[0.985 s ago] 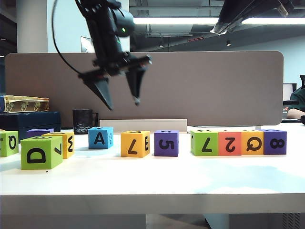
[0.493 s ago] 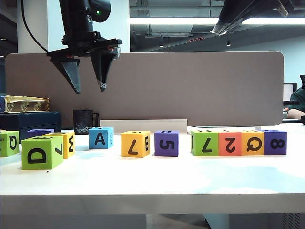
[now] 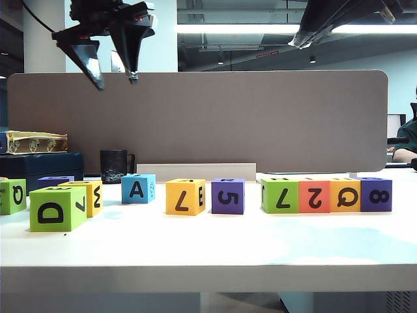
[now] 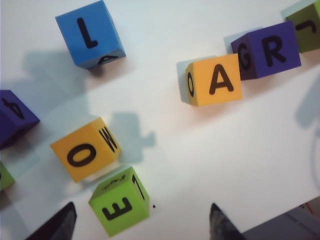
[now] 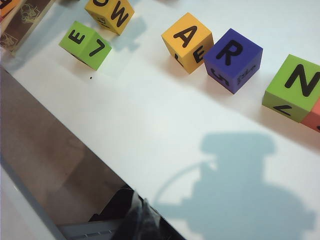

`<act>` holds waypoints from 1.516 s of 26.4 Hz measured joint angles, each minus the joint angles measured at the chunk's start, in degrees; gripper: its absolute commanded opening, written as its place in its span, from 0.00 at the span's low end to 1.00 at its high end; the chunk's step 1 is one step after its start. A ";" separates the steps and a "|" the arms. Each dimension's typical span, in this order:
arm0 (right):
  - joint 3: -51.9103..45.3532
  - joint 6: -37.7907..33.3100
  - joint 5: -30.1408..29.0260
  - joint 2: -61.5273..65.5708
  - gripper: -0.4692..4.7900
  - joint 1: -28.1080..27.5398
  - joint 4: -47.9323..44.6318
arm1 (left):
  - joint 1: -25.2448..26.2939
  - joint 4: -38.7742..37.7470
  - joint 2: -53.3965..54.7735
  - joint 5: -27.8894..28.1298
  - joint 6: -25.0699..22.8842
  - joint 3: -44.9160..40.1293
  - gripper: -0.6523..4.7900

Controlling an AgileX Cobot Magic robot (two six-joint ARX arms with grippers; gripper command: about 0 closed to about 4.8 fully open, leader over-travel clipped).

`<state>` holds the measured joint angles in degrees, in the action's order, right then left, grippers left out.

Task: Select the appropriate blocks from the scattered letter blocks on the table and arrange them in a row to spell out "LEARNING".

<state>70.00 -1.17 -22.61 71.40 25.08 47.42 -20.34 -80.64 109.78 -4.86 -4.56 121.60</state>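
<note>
Left gripper [image 3: 112,70] hangs high over the left end of the table [image 3: 208,251], jaws spread wide and empty, tips pointing down; its wrist view shows both fingertips [image 4: 60,225] at the frame edge above loose blocks. Right gripper [image 5: 142,220] shows only as a dark blur in its own view, but it is shut. Nearest the front edge sits the green D block [image 3: 57,208], with the yellow-orange W block [image 3: 88,197] just behind it and a green Q block [image 3: 12,195] at the far left. Further back stand the blue A block [image 3: 137,188], a yellow-orange block [image 3: 185,196] and a purple block [image 3: 227,195] side by side with gaps. To the right, four blocks touch in a row: green [image 3: 279,195], coral [image 3: 313,195], yellow-orange Q [image 3: 345,194], purple [image 3: 376,193]. Behind stand a black mug [image 3: 113,165] and the grey partition [image 3: 260,117].
</note>
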 measured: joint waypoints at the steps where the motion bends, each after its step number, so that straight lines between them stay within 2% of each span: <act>1: 0.00 0.00 -0.02 0.00 0.09 0.04 0.00 | 0.00 0.04 -0.98 0.04 -0.04 -1.49 0.74; 5: 0.00 0.00 -0.13 0.00 0.09 0.24 0.00 | 0.00 -0.02 -8.22 1.18 -0.13 -10.51 0.74; 9: 0.00 0.02 -0.74 0.00 0.09 0.24 0.00 | 0.00 4.26 -16.06 1.27 0.31 -20.59 0.74; 13: 0.00 0.00 -1.53 0.00 0.09 0.24 -0.02 | 0.00 12.02 -23.80 1.92 3.63 -31.61 0.74; 16: 0.00 0.00 -1.53 0.00 0.09 0.24 -0.02 | 0.00 18.86 -28.41 2.49 7.19 -43.21 0.74; 20: 0.00 0.00 -1.57 0.00 0.09 0.24 0.00 | 0.00 29.44 -29.57 2.82 10.58 -53.37 0.74; 25: 0.00 0.00 -1.57 0.00 0.09 0.24 0.00 | 0.00 34.62 -29.57 8.04 13.88 -58.71 0.74; 29: 0.00 0.00 -1.57 0.00 0.09 0.24 -0.02 | 0.00 37.55 -29.57 12.81 15.23 -59.87 0.75; 40: 0.00 0.02 -1.57 0.00 0.09 0.24 -0.07 | 0.00 45.62 -27.67 11.56 18.14 -62.99 0.75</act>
<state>70.00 -1.15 -24.18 71.40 25.32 47.35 -20.34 -35.03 82.11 6.70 13.58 58.61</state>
